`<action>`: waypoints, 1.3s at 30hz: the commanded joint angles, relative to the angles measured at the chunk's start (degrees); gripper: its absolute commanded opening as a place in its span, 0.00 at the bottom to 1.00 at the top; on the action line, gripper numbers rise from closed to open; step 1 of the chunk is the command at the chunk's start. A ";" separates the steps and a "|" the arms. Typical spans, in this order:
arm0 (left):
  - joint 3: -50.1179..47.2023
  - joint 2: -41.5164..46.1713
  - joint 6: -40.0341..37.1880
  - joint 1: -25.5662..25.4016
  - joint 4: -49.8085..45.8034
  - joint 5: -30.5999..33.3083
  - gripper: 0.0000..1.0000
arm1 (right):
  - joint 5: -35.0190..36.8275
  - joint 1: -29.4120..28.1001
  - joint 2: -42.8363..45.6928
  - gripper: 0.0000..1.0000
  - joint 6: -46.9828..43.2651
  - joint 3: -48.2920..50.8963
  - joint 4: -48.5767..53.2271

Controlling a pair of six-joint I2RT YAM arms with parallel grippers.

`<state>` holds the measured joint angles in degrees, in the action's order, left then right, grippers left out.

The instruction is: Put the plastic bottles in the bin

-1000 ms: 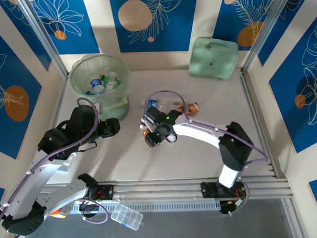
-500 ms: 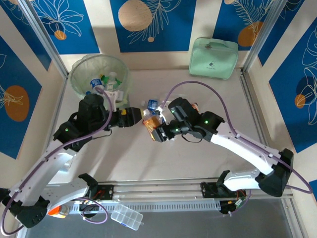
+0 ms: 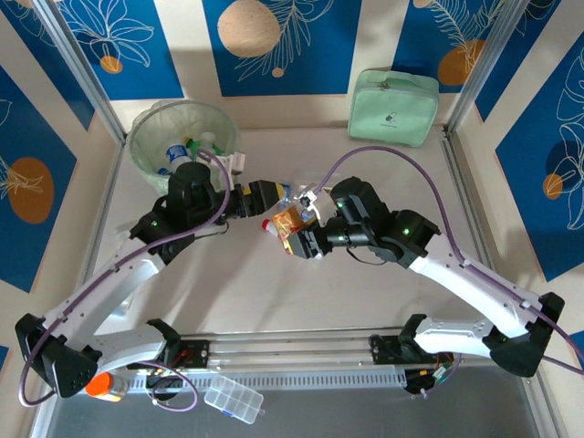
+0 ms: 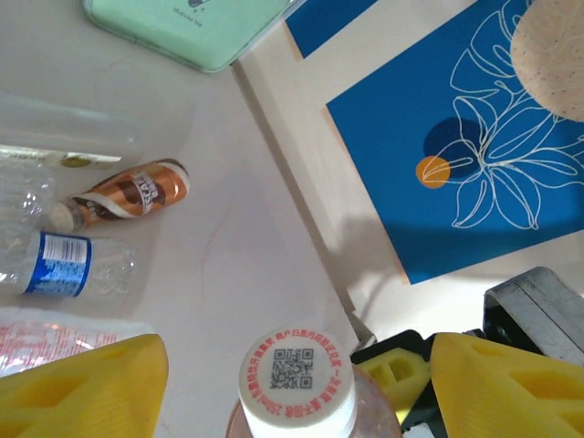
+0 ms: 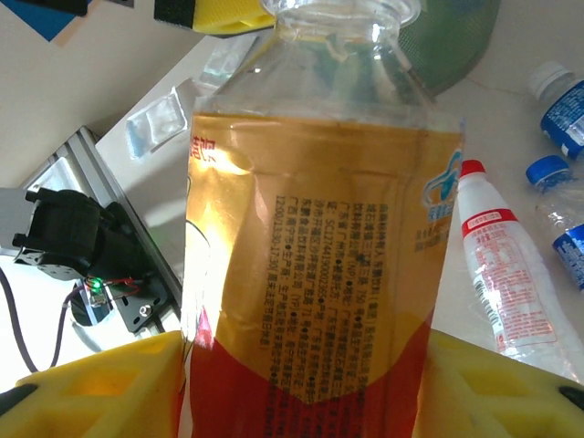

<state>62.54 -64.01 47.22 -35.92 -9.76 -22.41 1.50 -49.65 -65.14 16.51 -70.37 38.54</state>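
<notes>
Right gripper clamps the clear, orange-labelled plastic bottle above mid-worktop, its long axis and white cap pointing between the spread, untouching jaws of the left gripper. The round green-lined translucent bin stands at the far-left corner.

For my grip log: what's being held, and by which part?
Right claw grips the clear plastic bottle with the orange label by its lower body; left claw, open around its white cap, holds nothing.

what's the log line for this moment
right hand: shut on bottle | left hand: open around cap | bin: part filled | loose bottles on table
</notes>
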 commanded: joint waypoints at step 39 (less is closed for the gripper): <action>1.00 -6.57 1.29 -0.62 4.37 -4.63 0.18 | -4.31 2.27 0.55 0.55 -0.16 -1.63 -1.24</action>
<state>62.65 -69.89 49.71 -36.25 -4.73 -26.55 -0.67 -47.42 -65.80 16.95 -71.18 38.87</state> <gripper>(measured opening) 0.309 0.554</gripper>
